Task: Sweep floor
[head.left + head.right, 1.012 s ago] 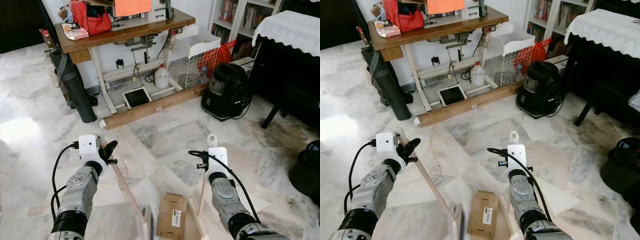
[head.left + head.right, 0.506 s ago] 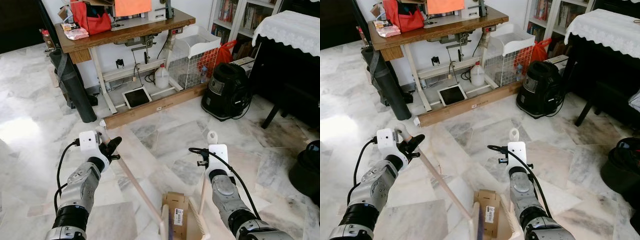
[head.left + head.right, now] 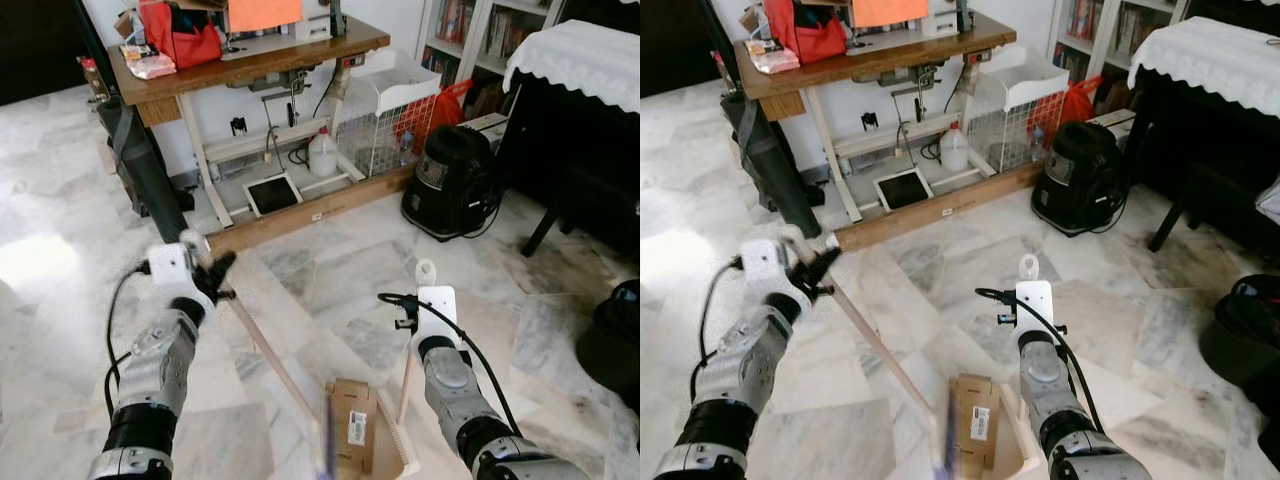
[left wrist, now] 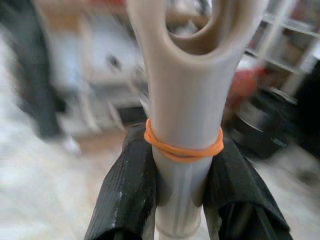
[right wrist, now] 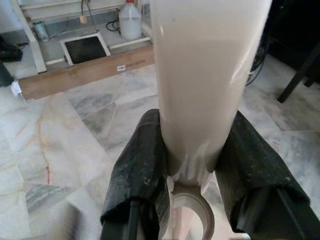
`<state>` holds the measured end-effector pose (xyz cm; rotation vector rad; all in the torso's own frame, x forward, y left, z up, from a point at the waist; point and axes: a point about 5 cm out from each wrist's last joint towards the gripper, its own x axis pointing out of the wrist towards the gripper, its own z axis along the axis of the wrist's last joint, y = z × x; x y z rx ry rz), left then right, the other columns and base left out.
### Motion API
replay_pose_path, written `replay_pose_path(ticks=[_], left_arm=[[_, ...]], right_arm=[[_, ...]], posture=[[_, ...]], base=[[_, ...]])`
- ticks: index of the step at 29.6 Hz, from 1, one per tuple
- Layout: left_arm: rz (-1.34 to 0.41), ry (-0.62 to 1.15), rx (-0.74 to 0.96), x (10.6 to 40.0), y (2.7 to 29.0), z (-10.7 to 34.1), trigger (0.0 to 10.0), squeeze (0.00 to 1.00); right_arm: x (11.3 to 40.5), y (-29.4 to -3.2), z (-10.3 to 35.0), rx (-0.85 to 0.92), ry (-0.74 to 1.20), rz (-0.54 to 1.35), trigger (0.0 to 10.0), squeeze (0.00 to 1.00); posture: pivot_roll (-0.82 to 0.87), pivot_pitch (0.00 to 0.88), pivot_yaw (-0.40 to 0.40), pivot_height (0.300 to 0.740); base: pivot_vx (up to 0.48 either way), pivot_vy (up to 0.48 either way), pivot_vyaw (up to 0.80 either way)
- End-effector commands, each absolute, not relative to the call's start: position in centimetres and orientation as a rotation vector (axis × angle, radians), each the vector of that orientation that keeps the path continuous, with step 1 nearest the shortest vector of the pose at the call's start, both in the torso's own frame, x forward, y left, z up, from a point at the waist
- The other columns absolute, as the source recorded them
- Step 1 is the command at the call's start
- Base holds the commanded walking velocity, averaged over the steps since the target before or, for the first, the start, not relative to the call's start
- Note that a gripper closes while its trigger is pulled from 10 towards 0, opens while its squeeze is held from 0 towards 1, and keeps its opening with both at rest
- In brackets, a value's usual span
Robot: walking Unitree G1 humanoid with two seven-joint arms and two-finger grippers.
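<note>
On the marble floor [image 3: 330, 280], 2 grippers work a broom and a dustpan.

From the head views, the left gripper [image 3: 205, 275] holds the top of the long cream broom handle [image 3: 270, 355], slanted so the blurred brush end reaches the brown cardboard box [image 3: 352, 432] lying low between the arms. The right gripper [image 3: 418, 318] holds the cream dustpan handle [image 3: 405, 385] upright, likely so the pan sits by the box to catch it. From the left wrist view, 2 black fingers [image 4: 127, 187] squeeze the handle just under an orange rubber band [image 4: 182, 150]. From the right wrist view, black fingers [image 5: 137, 170] clamp the pale handle on both sides.
</note>
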<state>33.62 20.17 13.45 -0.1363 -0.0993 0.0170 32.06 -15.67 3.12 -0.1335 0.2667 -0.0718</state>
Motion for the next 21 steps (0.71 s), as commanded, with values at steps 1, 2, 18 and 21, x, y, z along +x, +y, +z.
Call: replay_pose_path(ticks=[1,2,18,21], left_arm=[[0.105,-0.2,-0.041,33.7,21.6,15.3,10.0,0.0],[0.129,-0.204,-0.013,33.7,21.8,15.1,10.0,0.0],[0.128,-0.174,0.089,33.4,20.3,12.5,10.0,0.0],[0.122,-0.178,0.091,33.6,19.9,12.4,10.0,0.0]], right_arm=[[32.9,-15.6,4.4,-0.108,0.205,-0.086,10.0,0.0],[33.1,-15.8,4.7,-0.098,0.188,-0.093,10.0,0.0],[33.9,-16.0,7.0,0.057,0.029,-0.139,10.0,0.0],[34.1,-15.6,7.6,0.069,-0.005,-0.125,10.0,0.0]], posture=[[0.09,0.0,0.039,0.74],[0.08,0.0,0.04,0.74],[0.02,0.0,0.07,0.74],[0.01,0.0,0.071,0.74]], base=[[0.0,0.0,0.0],[0.0,0.0,0.0],[0.0,0.0,0.0],[0.0,0.0,0.0]])
